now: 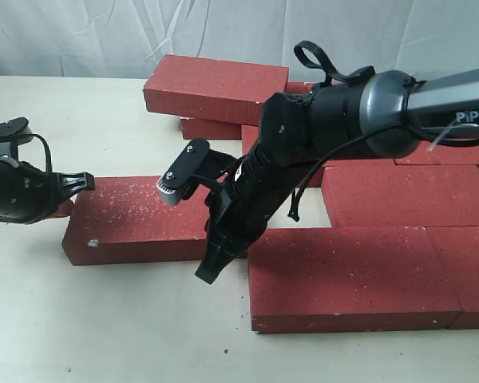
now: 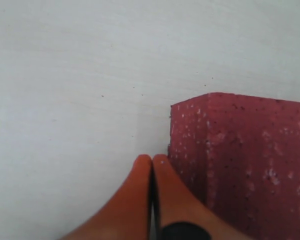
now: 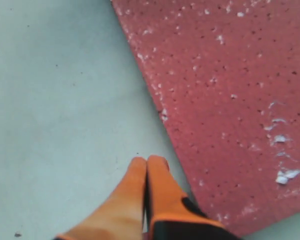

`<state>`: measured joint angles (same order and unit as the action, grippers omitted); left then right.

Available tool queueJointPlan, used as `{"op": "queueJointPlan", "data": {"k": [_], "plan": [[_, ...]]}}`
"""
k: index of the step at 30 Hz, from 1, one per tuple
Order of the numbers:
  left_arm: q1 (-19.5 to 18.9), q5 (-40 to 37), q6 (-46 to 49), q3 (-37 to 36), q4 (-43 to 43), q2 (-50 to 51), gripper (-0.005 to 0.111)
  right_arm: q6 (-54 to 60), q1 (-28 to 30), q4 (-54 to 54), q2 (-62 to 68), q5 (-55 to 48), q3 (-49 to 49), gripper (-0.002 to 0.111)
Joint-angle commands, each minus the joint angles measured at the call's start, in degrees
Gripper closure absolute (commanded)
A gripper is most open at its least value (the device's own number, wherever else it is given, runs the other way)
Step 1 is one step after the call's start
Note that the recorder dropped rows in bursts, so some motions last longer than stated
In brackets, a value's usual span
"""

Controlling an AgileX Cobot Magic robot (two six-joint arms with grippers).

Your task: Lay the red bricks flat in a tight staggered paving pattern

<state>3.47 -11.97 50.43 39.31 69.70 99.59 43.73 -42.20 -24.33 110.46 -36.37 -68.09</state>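
Pinching fully shut and carrying nothing, the left end effector [image 1: 86, 182] [image 2: 151, 161] is pressing its orange fingertips [image 2: 140, 172] up beside the short end of a loose brick [image 1: 136, 219] [image 2: 250, 165], apparently touching it. The right end effector [image 1: 210, 270] [image 3: 147, 162], likewise closed and empty, is pointing down at the bare gap between that brick and the paved patch.

The loose brick is lying flat near the middle of the counter [image 1: 80, 335], apart from the others. Beyond the gap, the red bricks [image 1: 407, 191] are sitting flat and edge to edge in offset rows, led by a front brick [image 1: 351, 275] and running out of the exterior view on the right arm's side.

The paving is looking roughly half finished. A stacked brick [image 1: 215, 84] is resting on top of others near the counter's far edge and is waiting to be brought down, and the loose one is needing a shove home.

The counter is showing pale and matt, and a creased white sheet [image 1: 104, 32] is hanging behind it, hiding the room.
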Motion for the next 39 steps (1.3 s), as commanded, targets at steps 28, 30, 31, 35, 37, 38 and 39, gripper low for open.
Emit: {"op": "queueJointPlan", "data": {"k": [28, 30, 31, 35, 37, 38, 39], "plan": [[0.03, 7.07, 1.24, 0.19, -3.79, -0.23, 0.107, -10.00, 9.79, 6.57, -15.00, -7.58, -4.19, 0.109], [0.03, 5.72, 1.24, 0.70, -4.11, 0.45, 0.107, -13.32, 13.09, 7.28, -14.70, -8.39, -4.19, 0.109], [0.03, 3.73, 1.24, 1.68, -5.09, 0.84, 0.107, -14.02, 14.69, 7.28, -14.03, -9.89, -4.19, 0.109], [0.03, 0.07, 1.24, 4.74, -6.46, 2.43, 0.107, -14.02, 15.52, 7.16, -11.24, -10.83, -4.19, 0.109], [0.03, 0.10, 1.12, 5.12, -6.23, 2.46, 0.107, -14.02, 15.04, 7.16, -9.02, -9.78, -4.19, 0.109], [0.03, 0.11, 1.12, 5.26, -6.34, 2.46, 0.107, -14.02, 14.82, 7.16, -8.10, -9.05, -4.19, 0.109], [0.03, 0.11, 1.12, 5.26, -6.34, 2.46, 0.107, -14.02, 14.82, 7.40, -7.15, -8.40, -4.19, 0.109]]}}
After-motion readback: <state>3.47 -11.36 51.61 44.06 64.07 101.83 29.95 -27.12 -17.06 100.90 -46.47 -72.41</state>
